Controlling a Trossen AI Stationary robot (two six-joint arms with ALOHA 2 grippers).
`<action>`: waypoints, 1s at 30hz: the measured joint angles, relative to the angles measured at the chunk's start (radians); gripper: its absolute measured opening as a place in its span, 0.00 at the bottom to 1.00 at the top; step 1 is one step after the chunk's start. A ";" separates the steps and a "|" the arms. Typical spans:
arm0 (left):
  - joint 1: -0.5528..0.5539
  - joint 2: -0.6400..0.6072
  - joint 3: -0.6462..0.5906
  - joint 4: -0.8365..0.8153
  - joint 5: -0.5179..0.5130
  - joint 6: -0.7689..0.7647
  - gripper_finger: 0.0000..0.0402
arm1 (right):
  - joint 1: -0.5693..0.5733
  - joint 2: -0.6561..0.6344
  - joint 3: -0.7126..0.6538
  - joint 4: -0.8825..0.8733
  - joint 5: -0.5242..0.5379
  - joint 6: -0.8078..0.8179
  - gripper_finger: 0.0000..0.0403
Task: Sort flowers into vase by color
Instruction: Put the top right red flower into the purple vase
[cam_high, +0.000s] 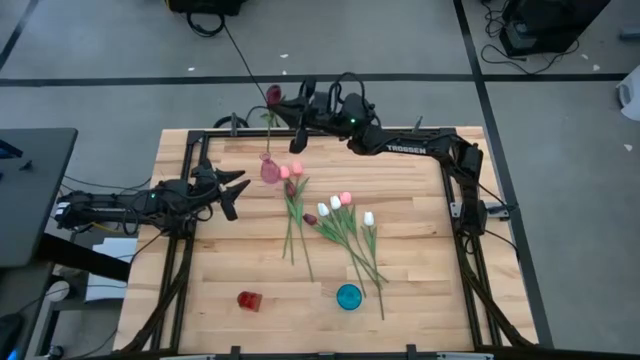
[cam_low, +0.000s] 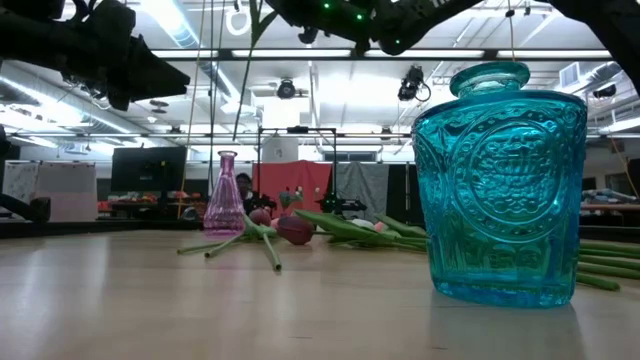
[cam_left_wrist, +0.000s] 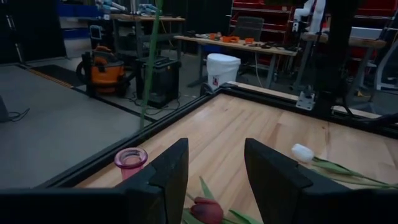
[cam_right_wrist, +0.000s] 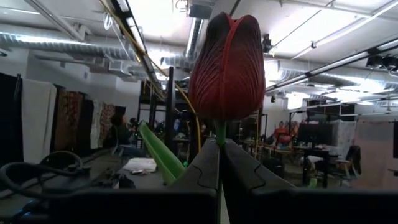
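My right gripper (cam_high: 282, 108) (cam_right_wrist: 220, 146) is raised over the table's far side, shut on a dark maroon tulip (cam_high: 273, 95). The tulip's stem (cam_left_wrist: 151, 62) hangs down toward the mouth of a pink glass vase (cam_high: 270, 170) (cam_left_wrist: 130, 157). My left gripper (cam_high: 232, 190) (cam_left_wrist: 214, 168) is open, just left of that vase, touching nothing. Several pink, white and maroon tulips (cam_high: 335, 215) lie flat on the table in the middle. A teal vase (cam_high: 348, 296) (cam_low: 500, 180) and a red vase (cam_high: 248, 299) stand near the front edge. My right gripper pinches the maroon tulip's stem (cam_right_wrist: 220, 132) between its two fingers, right below the bud (cam_right_wrist: 227, 68). The fingers come level from the table's right side and lie across the stem. The flower is lifted clear and upright, its bud on top and its stem hanging below over the pink vase.
The loose tulips fan out from beside the pink vase toward the teal vase, stems (cam_high: 365, 270) pointing to the near edge. A maroon bud (cam_left_wrist: 207, 210) and a white bud (cam_left_wrist: 303, 152) lie just ahead of my left gripper. A black frame (cam_high: 190, 150) borders the table.
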 joint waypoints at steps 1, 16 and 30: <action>0.000 0.000 0.000 0.000 0.000 0.000 0.41 | 0.000 0.000 0.000 0.000 0.000 0.000 0.03; 0.000 0.000 0.000 0.010 0.000 0.002 0.41 | -0.001 0.075 0.000 0.087 0.044 0.007 0.04; 0.000 0.000 0.000 0.011 0.000 0.002 0.41 | -0.010 0.076 0.000 0.123 0.019 0.021 0.04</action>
